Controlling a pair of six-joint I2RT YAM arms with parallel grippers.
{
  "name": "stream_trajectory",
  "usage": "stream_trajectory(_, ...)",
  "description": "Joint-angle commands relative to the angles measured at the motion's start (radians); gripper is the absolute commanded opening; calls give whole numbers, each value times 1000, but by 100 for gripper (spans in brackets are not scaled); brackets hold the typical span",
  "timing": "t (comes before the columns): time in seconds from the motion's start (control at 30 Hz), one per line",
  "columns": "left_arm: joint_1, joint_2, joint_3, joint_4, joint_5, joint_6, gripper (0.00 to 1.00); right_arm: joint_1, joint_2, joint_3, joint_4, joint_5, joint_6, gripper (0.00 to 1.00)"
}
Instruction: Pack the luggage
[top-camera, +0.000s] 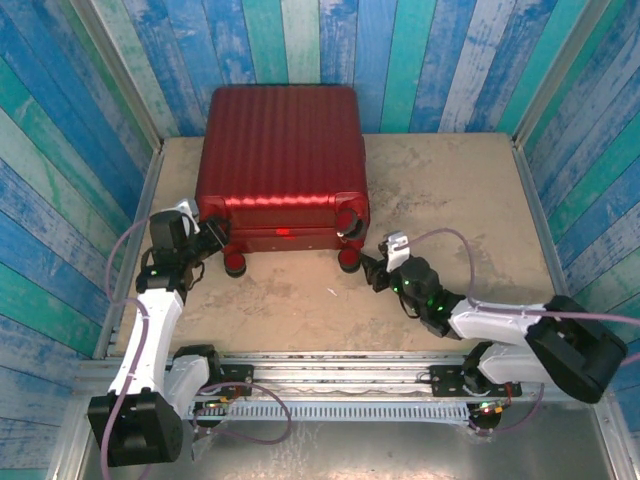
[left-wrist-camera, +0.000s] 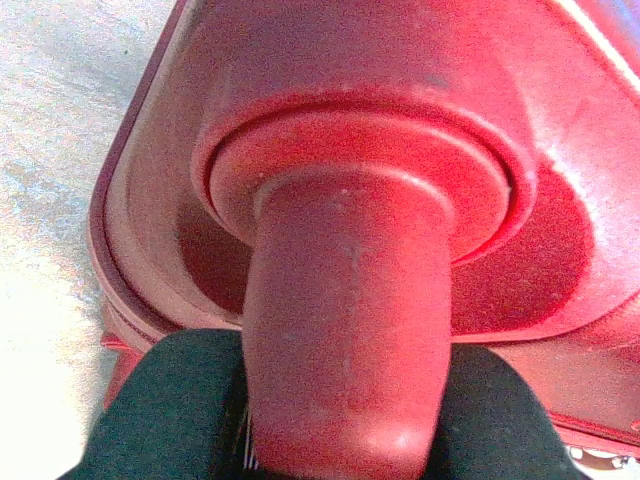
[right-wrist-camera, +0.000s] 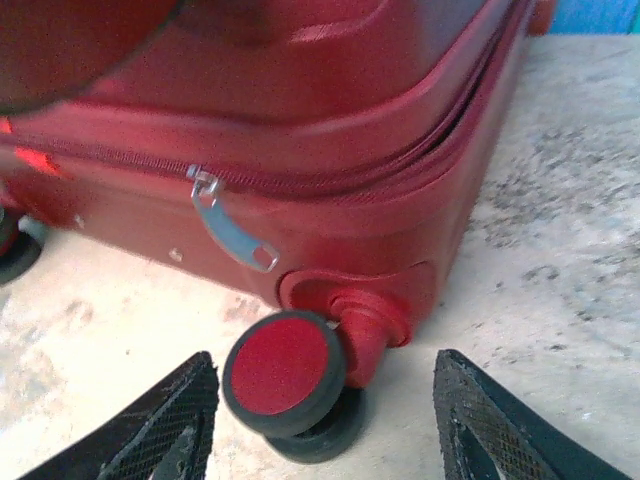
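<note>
luggage (left-wrist-camera: 350, 250): blurred, cropped at all edges | left pincer (top-camera: 216, 236) jaws: plain to see

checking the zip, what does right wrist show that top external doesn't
Right wrist: the silver zipper pull hanging on the zip line, and the right tool open, fingers either side of a red-hubbed wheel. Top external: the whole ribbed shell of the luggage, lying flat, and the left tool at its near-left corner. Both: the luggage, that wheel, the table.
</note>
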Motion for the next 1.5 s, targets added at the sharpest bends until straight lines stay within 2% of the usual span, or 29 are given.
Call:
stream_trajectory(0.0,33,-54,8,52,-90,-73,0,31,109,31,158,19,27,63)
stream_trajectory(0.17,33,-54,1,58,-70,-77,0,47,247,52,350,48,31,68)
stream_trajectory(0.43,31,-60,-1,54,-69,-66,0,52,383,160,438,32,-8,76)
stream_trajectory(0.63,33,-59,-3,51,-66,-54,0,58,445,201,495,57,-17,76)
stream_trajectory(0.83,34,-62,-3,51,-59,-55,0,80,470,107,725,153,-32,77)
stream_trajectory(0.9,33,-63,-4,51,-50,-56,0,56,500,75,803,114,-56,77)
stream_trajectory(0.97,33,-67,-8,51,-45,-56,0,30,521,78,799,57,-68,77)
stream_trajectory(1.17,34,-76,-20,47,-46,-49,0,34,590,133,807,26,-121,79)
stream_trajectory(1.47,33,-78,-18,41,-52,-33,0,50,634,200,807,175,-142,79)
